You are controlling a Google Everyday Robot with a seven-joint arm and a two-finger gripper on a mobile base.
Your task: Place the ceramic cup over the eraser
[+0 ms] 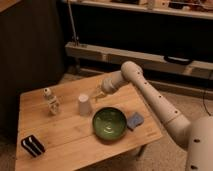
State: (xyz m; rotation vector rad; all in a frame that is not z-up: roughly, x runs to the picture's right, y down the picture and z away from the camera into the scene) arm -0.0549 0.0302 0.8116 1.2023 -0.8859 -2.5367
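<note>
The ceramic cup (84, 105) is a small white tumbler standing on the wooden table (65, 135), left of the green bowl. The eraser (33, 145), black with two white stripes, lies near the table's front left corner, far from the cup. My gripper (96, 96) hangs at the end of the white arm, just right of the cup's upper part, close to it or touching it.
A green bowl (109, 123) sits right of centre. A blue-grey square pad (135, 120) lies to its right. A small clear bottle with a white cap (50, 100) stands at the back left. A dark shelf unit runs behind the table.
</note>
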